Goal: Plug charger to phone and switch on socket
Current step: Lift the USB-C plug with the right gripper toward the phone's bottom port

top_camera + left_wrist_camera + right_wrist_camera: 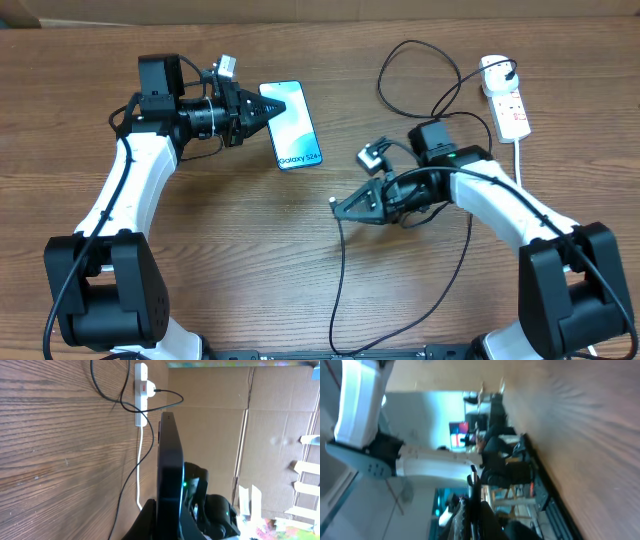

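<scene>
The phone point(297, 132), blue-teal screen up, is held in the air over the back left of the table. My left gripper point(272, 107) is shut on its upper left end. In the left wrist view the phone point(169, 455) shows edge-on between the fingers point(167, 521). My right gripper point(337, 207) is shut on the charger's connector tip, right of the phone and pointing left. The black cable point(342, 270) hangs down from it toward the table front. In the blurred right wrist view the thin tip point(472, 481) sticks out of the shut fingers point(474, 515). The white socket point(510, 100) lies at the back right with the white plug point(495, 68) in it.
The socket's thick white cord point(520, 155) runs toward the front right. Loops of black cable point(400, 55) lie behind my right arm. The left wrist view shows the socket point(141, 385), its cord point(139, 460) and cardboard walls point(215, 435) past the table edge.
</scene>
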Available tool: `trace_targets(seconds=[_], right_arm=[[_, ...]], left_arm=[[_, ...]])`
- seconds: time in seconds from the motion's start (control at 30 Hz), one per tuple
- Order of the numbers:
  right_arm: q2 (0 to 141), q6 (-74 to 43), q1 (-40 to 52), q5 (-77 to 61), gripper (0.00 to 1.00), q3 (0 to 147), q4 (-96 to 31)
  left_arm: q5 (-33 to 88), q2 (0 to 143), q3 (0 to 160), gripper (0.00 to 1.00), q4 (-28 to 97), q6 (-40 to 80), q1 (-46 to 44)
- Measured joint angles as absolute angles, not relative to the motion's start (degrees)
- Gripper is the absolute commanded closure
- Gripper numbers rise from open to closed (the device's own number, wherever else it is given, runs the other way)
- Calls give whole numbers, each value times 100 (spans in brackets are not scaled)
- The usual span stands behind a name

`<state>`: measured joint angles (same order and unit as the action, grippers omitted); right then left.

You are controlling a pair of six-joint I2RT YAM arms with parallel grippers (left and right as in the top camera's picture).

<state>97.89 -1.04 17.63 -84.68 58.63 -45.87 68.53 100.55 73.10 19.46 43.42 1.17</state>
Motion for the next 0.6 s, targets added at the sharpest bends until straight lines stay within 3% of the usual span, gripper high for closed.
trace_targets(seconds=[0.37,0.6], right_arm=[[9789,-154,1846,-8731,96,5863,-4401],[9789,-810,1846,-8766,96,5883,-3367]], left_arm=[[6858,10055,7310,96,1953,4342,113],[6860,10055,7310,96,1953,4386,-23]])
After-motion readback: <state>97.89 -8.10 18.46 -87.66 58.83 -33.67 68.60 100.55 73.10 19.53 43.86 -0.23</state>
